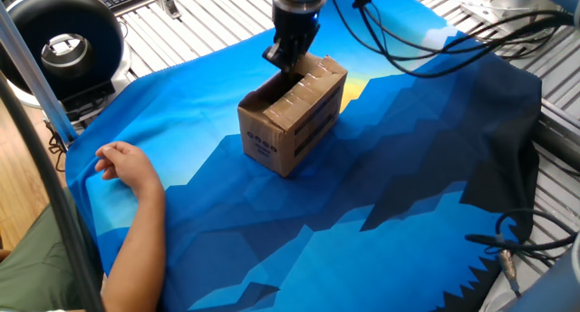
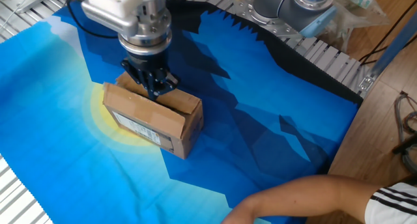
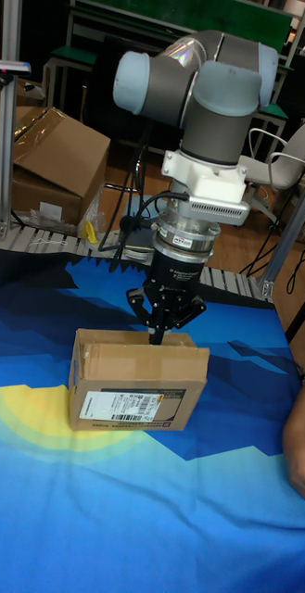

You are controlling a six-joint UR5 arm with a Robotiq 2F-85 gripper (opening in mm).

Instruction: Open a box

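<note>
The box (image 1: 292,112) is a small brown carton standing on the blue cloth; it also shows in the other fixed view (image 2: 153,120) and the tall view (image 3: 138,378). Its top flaps are partly open, with a wide dark gap between them. My gripper (image 1: 285,63) points straight down, shut, its fingertips meeting in a point at the far edge of the box's top (image 2: 156,92) (image 3: 157,339). Nothing shows between the fingers. The flap edge right under the tip is hidden by the gripper.
A person's hand (image 1: 122,162) rests on the cloth left of the box, and the forearm (image 2: 293,198) crosses the near edge. A black round device (image 1: 59,40) stands at the table's far left. Cables (image 1: 435,31) hang behind. A large carton (image 3: 50,162) sits beyond the table.
</note>
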